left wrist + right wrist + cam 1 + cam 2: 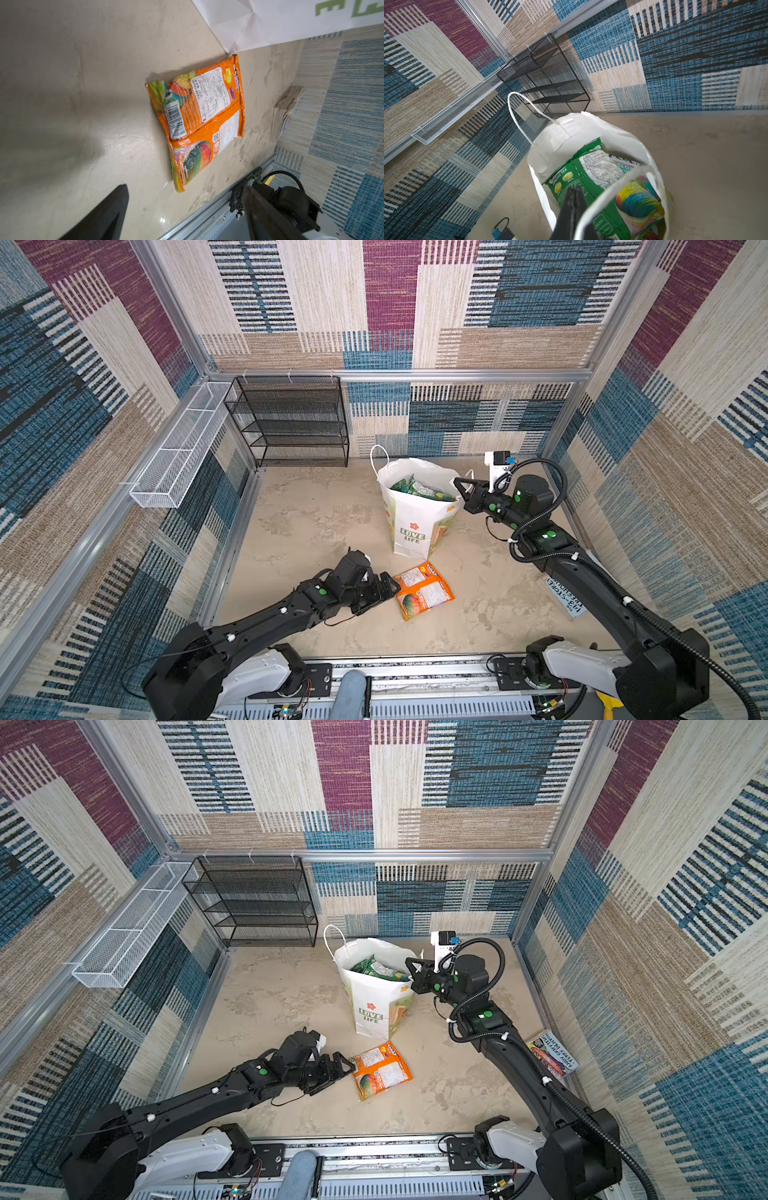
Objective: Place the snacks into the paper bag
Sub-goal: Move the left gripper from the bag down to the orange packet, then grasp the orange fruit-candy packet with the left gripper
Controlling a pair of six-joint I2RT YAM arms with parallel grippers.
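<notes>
An orange snack packet (424, 591) (381, 1071) (203, 122) lies flat on the floor, back side up, just in front of the paper bag (409, 522) (370, 994). My left gripper (388, 591) (340, 1071) (186, 187) is open and low at the packet's left edge, with nothing between its fingers. The white bag stands upright and holds green snack packets (419, 489) (577, 178) and a colourful one. My right gripper (458, 482) (409, 962) (574, 188) is shut at the bag's right rim. A thin white handle loop (612, 187) lies across its fingers.
A black mesh shelf (291, 423) stands at the back left. A white wire basket (178, 456) hangs on the left wall. A printed magazine (552, 1054) (286, 110) lies by the right wall under the right arm. A metal rail (415, 664) runs along the front edge.
</notes>
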